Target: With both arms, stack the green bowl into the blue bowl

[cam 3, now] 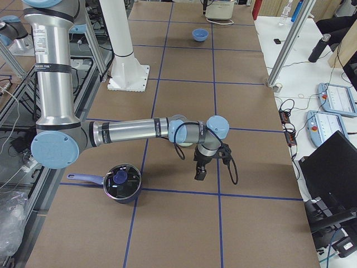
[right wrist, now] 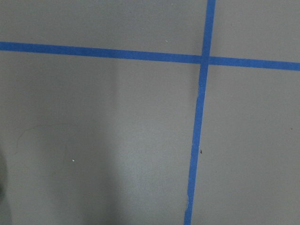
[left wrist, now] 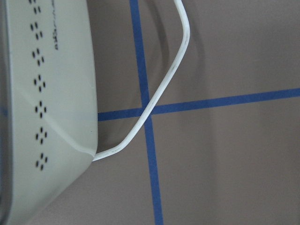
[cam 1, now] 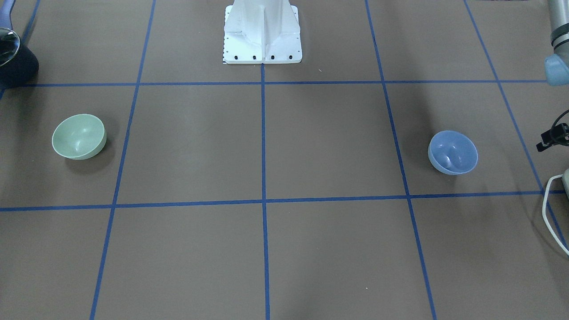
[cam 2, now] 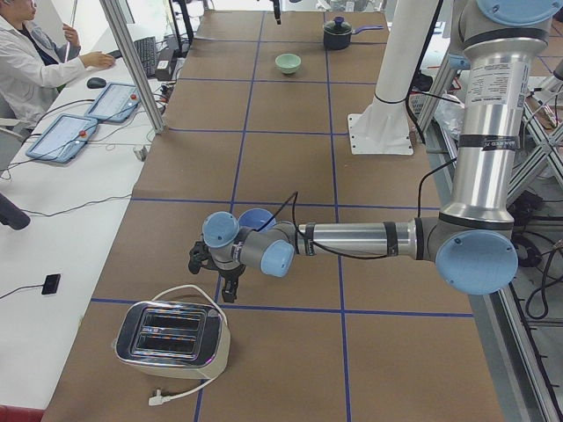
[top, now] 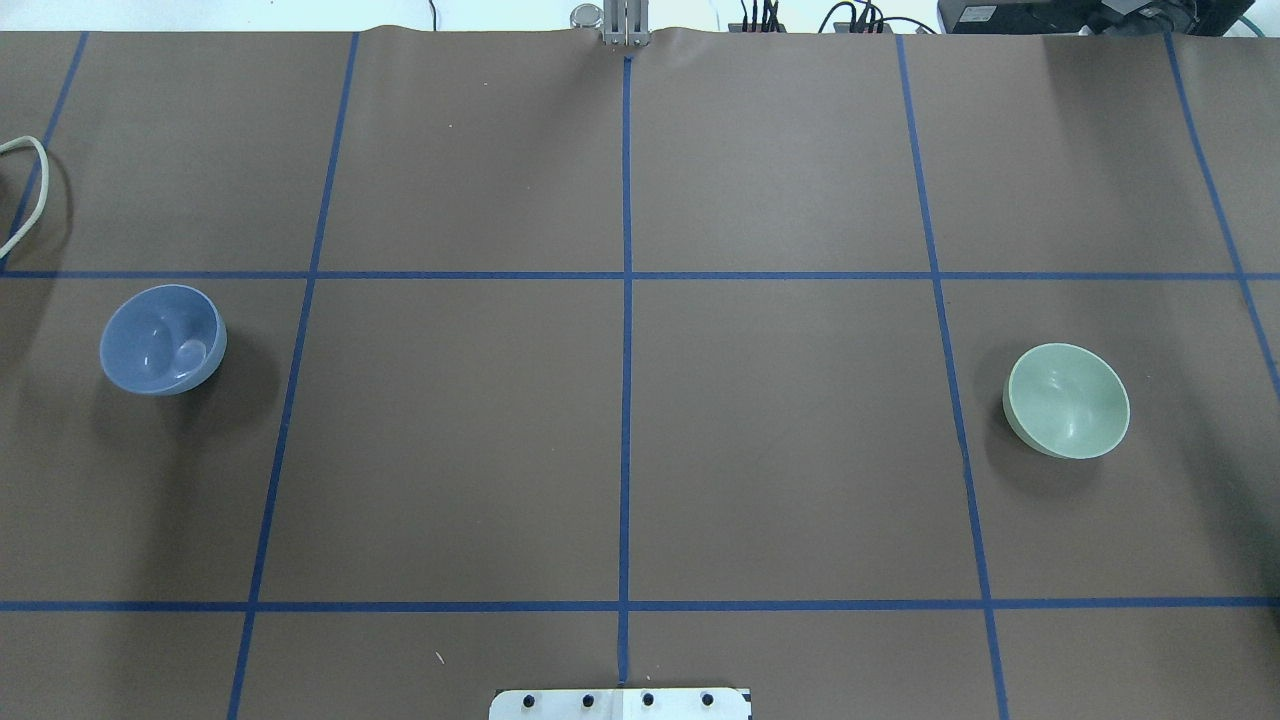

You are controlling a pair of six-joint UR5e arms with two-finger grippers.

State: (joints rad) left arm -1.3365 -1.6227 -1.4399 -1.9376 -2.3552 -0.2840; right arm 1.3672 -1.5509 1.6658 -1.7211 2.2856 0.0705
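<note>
While the left gripper (cam 2: 225, 286) hangs low over the brown bench (top: 780, 440) just beside the white-and-chrome toaster (cam 2: 171, 338), its fingers spread wide, the periwinkle-blue round plastic bowl (top: 160, 340) sits upright and empty just behind its wrist. Well apart, toward the far end, the mint-green round plastic bowl (top: 1066, 400) also sits upright and empty, with the right gripper (cam 3: 199, 170) hanging just past it, fingers spread just as wide. Both bowls look light, stiff, thin-walled and slick, so probably best pinched across the rim, one finger inside.
</note>
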